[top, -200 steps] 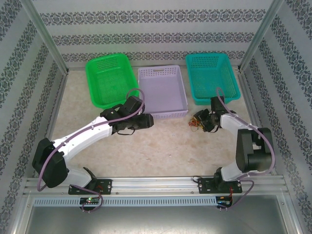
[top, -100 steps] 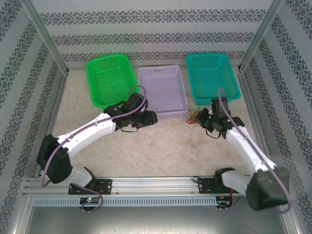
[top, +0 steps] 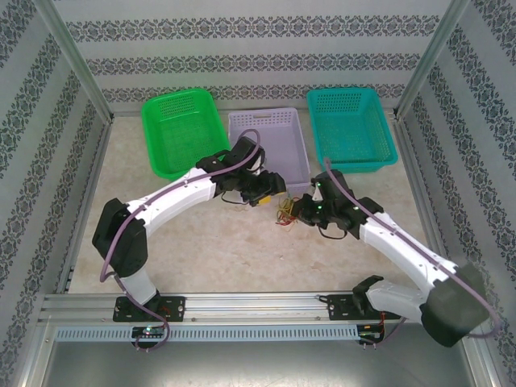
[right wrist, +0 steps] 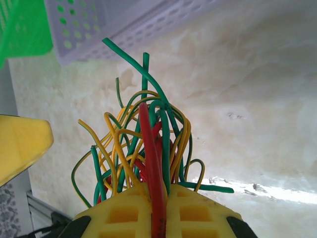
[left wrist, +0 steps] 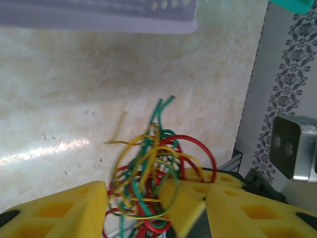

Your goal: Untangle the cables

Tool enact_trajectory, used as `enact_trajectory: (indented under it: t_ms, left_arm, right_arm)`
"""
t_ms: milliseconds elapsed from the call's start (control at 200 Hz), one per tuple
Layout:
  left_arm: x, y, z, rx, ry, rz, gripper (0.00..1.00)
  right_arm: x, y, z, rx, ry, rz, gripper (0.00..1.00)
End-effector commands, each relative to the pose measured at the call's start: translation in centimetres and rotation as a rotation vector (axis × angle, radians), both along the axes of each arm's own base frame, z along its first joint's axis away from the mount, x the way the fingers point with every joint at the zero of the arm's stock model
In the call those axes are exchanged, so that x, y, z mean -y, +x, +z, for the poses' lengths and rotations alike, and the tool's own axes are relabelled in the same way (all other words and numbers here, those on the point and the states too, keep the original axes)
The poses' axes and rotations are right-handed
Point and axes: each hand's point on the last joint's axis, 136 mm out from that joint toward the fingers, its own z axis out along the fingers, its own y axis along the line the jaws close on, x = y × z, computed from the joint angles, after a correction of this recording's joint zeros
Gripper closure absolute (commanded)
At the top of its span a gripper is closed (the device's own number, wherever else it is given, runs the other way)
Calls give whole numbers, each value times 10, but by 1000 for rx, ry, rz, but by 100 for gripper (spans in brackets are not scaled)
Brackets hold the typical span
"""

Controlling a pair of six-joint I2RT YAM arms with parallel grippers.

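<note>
The cables (top: 285, 214) form one small tangle of red, green and yellow strands, held just in front of the lavender basket. My right gripper (top: 300, 211) is shut on the tangle. In the right wrist view its yellow pads (right wrist: 124, 215) pinch a thick red strand (right wrist: 151, 148), with the green and yellow loops fanning out above. My left gripper (top: 272, 192) is open right beside it. In the left wrist view the cables (left wrist: 148, 163) hang between its spread fingers (left wrist: 64, 210), and the right gripper's pads push in from the right.
Three baskets stand along the back: green (top: 181, 133), lavender (top: 268, 149) and teal (top: 351, 129). The lavender basket's front wall (left wrist: 99, 15) is close behind the tangle. Patterned walls and metal posts close in both sides. Marbled table (top: 242, 250) lies in front.
My right gripper shut on the tangle and carried it left from below the teal basket toward the middle. The left arm swung right to meet it.
</note>
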Motion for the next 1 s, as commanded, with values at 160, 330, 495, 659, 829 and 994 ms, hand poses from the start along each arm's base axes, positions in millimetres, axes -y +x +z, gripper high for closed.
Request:
enact_trajectory:
  t_ms: [160, 330, 495, 659, 829, 994]
  left_arm:
    - [-14, -31, -38, -160, 130, -57, 50]
    - [-14, -25, -54, -159, 146, -29, 56]
    - [-28, -17, -66, -158, 178, 67, 100]
    - [-85, -10, -55, -101, 244, 225, 100]
    - [-106, -9, -51, -111, 192, 289, 100]
    - [-116, -12, -47, -94, 219, 317, 100]
  right_arm:
    - [-41, 14, 36, 107, 107, 114, 100]
    - [-62, 8, 42, 94, 199, 198, 100]
    - [-50, 11, 40, 78, 210, 156, 100]
    - [-14, 19, 33, 47, 201, 50, 100]
    - [-11, 12, 17, -18, 181, 58, 100]
    - [-18, 6, 1, -52, 138, 63, 90]
